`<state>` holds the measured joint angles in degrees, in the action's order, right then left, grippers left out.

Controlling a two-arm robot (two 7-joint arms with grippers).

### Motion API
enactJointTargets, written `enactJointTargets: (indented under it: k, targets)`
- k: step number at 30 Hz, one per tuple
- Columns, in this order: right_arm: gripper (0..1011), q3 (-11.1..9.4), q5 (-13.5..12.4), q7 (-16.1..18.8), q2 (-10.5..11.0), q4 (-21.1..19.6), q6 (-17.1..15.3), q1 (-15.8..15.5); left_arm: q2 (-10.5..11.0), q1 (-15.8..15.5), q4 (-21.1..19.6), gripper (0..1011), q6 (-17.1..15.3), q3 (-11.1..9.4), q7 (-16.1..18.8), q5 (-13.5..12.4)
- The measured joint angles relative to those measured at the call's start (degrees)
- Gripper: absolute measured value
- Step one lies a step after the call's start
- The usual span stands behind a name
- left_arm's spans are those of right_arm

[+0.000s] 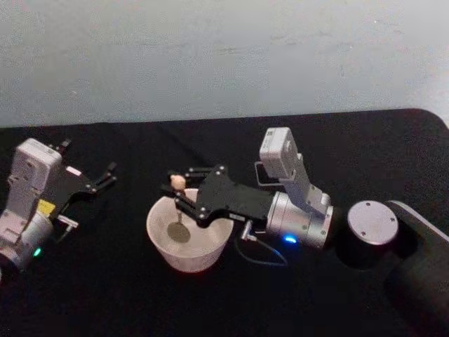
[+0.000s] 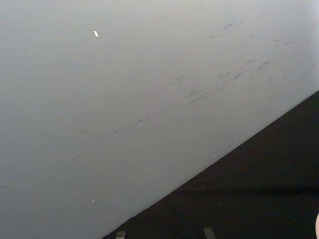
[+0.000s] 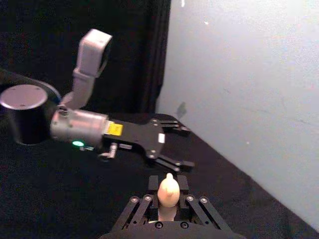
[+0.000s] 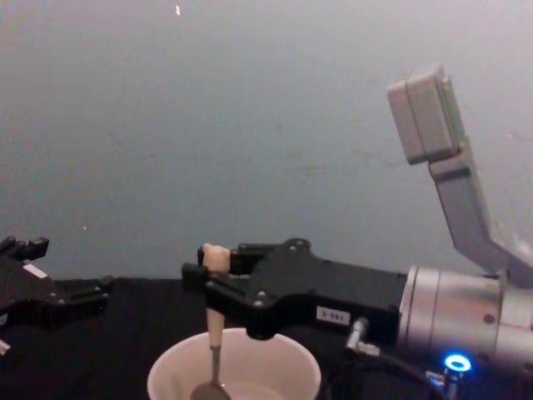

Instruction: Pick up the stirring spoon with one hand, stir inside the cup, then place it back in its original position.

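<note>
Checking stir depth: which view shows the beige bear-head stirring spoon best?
Chest view: the slim beige-handled, metal-stemmed stirring spoon shows side-on, handle to bowl, held by the right gripper and reaching into the round cream cup. Head view gives its bear head and bowl from above; right wrist view, the handle top.

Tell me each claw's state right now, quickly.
Left claw: open, empty, off to the left of the cup.
Right claw: shut on the spoon, whose bowl is down inside the cup.
</note>
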<state>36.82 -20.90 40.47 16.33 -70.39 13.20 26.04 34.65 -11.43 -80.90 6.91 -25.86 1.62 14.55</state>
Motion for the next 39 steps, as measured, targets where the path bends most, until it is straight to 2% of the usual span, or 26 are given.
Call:
enactJointTargets:
  k: [8, 20, 31, 39]
  targets:
    - [213, -1.4, 0.81, -1.27, -0.43, 2.59, 0.71, 1.13, 0.0, 0.0, 0.0, 1001, 0.0, 0.0, 0.0, 0.0]
    - [213, -2.73, 0.97, -1.59, 0.63, 1.68, 0.62, 0.16, 0.0, 0.0, 0.0, 1001, 0.0, 0.0, 0.0, 0.0]
    - [213, -4.04, 0.17, -1.72, 3.28, -2.14, -0.54, -2.81, 0.0, 0.0, 0.0, 1001, 0.0, 0.0, 0.0, 0.0]
    - [213, -4.02, -1.36, -0.65, 5.54, -7.26, -1.64, -6.12, 0.0, 0.0, 0.0, 1002, 0.0, 0.0, 0.0, 0.0]
